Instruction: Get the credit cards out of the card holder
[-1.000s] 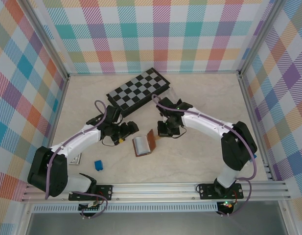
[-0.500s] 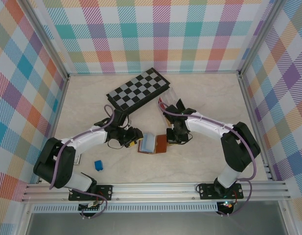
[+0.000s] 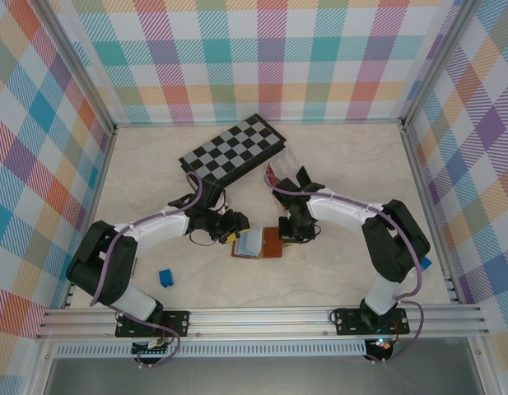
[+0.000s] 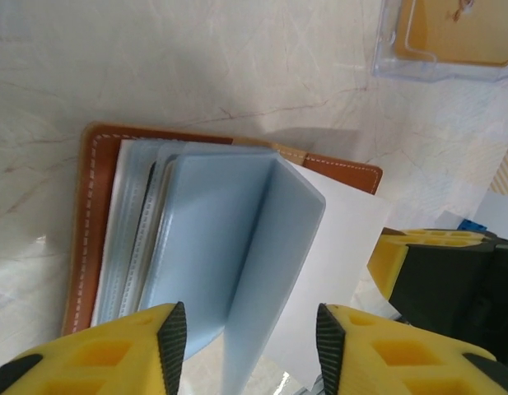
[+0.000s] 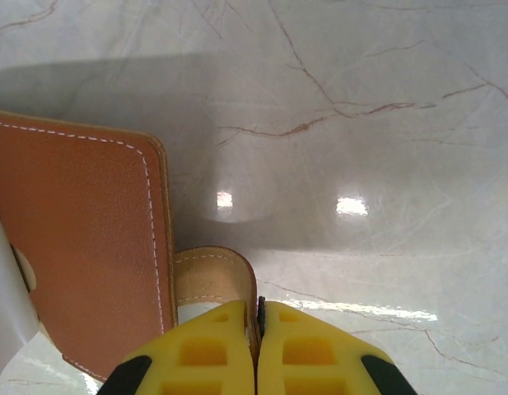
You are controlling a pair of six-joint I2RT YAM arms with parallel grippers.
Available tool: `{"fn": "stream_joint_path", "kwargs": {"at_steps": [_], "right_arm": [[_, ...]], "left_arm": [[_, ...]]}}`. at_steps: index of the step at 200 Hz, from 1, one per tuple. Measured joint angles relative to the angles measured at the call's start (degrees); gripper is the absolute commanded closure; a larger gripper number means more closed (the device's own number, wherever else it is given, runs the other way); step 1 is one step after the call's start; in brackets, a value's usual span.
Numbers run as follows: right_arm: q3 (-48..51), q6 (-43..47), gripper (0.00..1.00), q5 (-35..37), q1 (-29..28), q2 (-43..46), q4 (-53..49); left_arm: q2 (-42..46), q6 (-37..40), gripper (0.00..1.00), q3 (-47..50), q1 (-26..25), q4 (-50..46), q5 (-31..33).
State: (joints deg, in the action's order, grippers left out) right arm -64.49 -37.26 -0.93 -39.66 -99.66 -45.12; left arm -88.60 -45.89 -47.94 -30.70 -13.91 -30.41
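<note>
Compared with one second ago, your card holder (image 3: 272,243) now lies opened flat on the surface (image 3: 344,173), just in front of the chessboard (image 3: 233,154). Your right hand (image 5: 258,317) has come down and is closed tight on the snap tab (image 5: 211,271), so the cover is pinned. Your left hand (image 4: 245,329) has narrowed to a middle width around the blue-grey leaves (image 4: 208,247), not pressing them. No card is out yet; I judge the pulling can begin.

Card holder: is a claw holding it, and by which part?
Yes: the right claw pinches the card holder by its snap tab. The left claw straddles its blue-grey sleeves; grip unclear.
</note>
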Motion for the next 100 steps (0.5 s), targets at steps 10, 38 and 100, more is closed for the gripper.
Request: {"fn": "stream_joint_path", "kwargs": {"at_steps": [10, 38, 100], "right_arm": [[0.0, 0.0, 0.95, 0.02, 0.15, -0.15, 0.11], [0.0, 0.22, 0.95, 0.02, 0.42, -0.55, 0.59], [0.0, 0.81, 0.95, -0.94, 2.29, -1.77, 2.49]], "left_arm": [[-0.74, 0.02, 0.51, -0.02, -0.44, 0.74, -0.74], [-2.82, -0.24, 0.57, -1.29, -1.79, 2.34, -2.99], [-8.37, -2.97, 0.62, -4.72, -6.54, 10.14, -6.27]]}}
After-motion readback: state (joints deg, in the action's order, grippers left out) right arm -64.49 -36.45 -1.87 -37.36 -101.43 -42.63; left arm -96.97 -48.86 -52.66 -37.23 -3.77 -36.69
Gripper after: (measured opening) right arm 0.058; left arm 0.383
